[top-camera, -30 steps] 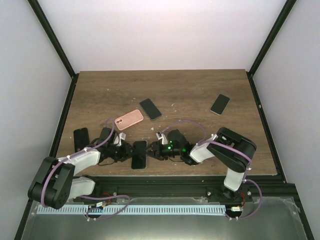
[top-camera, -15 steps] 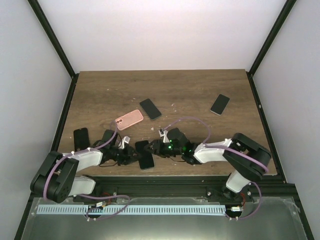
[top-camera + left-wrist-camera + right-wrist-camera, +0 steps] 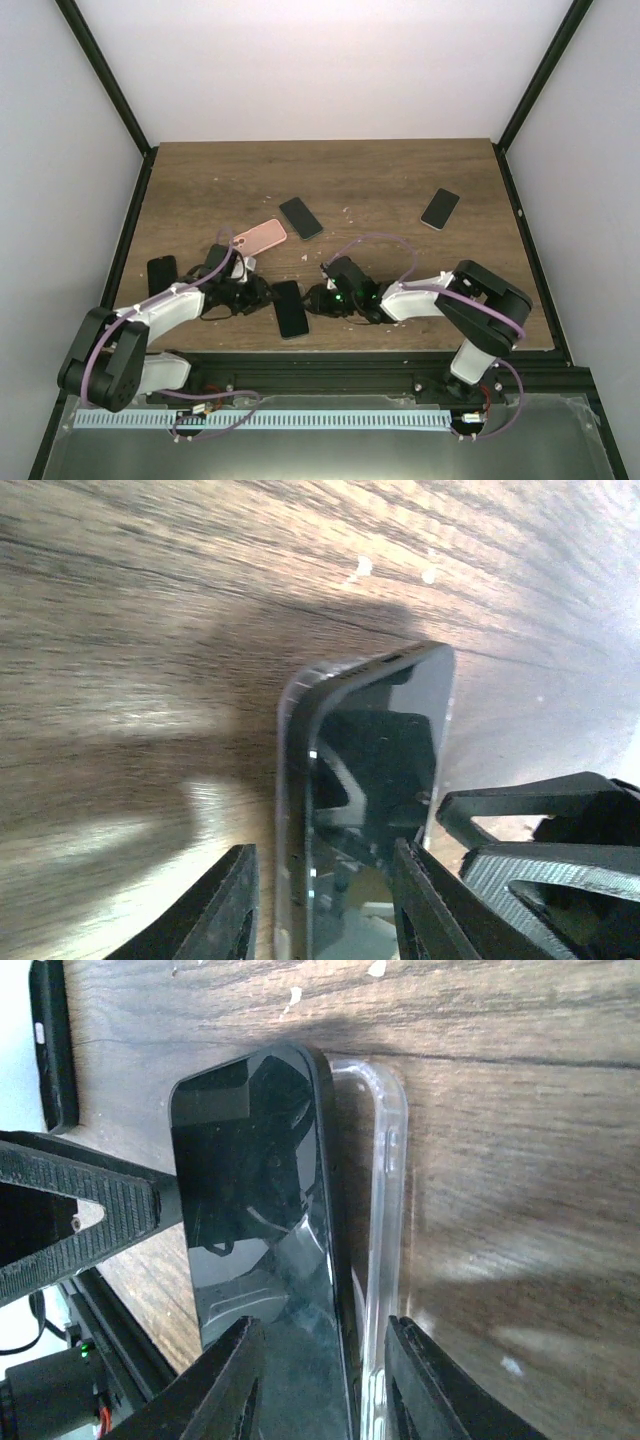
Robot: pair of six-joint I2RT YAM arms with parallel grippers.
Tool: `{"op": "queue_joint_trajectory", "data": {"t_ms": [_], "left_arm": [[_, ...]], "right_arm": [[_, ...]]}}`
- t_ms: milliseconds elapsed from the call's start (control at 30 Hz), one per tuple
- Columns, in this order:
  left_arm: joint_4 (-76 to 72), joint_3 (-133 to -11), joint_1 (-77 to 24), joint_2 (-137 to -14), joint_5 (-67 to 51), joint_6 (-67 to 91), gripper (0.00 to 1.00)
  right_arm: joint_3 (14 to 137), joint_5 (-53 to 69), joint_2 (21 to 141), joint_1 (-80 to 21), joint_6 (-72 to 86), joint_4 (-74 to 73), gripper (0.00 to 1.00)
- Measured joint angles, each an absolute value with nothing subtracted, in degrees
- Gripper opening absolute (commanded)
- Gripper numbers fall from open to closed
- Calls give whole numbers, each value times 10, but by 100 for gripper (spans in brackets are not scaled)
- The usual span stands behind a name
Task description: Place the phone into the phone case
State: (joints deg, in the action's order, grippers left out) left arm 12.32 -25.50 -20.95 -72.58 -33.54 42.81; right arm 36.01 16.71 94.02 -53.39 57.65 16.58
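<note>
The black phone (image 3: 290, 308) lies near the table's front edge between my two grippers. In the right wrist view the phone (image 3: 255, 1210) sits slanted with one long edge in the clear phone case (image 3: 388, 1170), whose rim sticks out beside it. My right gripper (image 3: 322, 1324) is closing across both, one finger over the screen and the other against the case rim. My left gripper (image 3: 322, 848) straddles the other end of the phone (image 3: 375, 750), open, with wood showing between one finger and the case rim (image 3: 290, 780).
A pink case (image 3: 258, 237) and a black phone (image 3: 301, 217) lie mid-table. Another phone (image 3: 440, 208) lies at the back right. A black case (image 3: 161, 275) lies at the left, close to the left arm. The table's front edge is just in front of the phone.
The phone has slid a little right and turned slantwise. My right gripper has narrowed onto the phone and case. My left gripper has widened and moved slightly.
</note>
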Motion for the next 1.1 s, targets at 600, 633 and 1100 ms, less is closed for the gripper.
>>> {"op": "queue_joint_trajectory", "data": {"t_ms": [600, 633, 1100], "left_arm": [[90, -267, -214, -785, -328, 413, 22], [88, -267, -216, -787, -328, 414, 22], [59, -265, -254, -787, -304, 430, 32]], "right_arm": [[374, 175, 987, -534, 561, 205, 31], [373, 175, 987, -534, 561, 206, 31], [351, 184, 984, -517, 555, 239, 34]]}}
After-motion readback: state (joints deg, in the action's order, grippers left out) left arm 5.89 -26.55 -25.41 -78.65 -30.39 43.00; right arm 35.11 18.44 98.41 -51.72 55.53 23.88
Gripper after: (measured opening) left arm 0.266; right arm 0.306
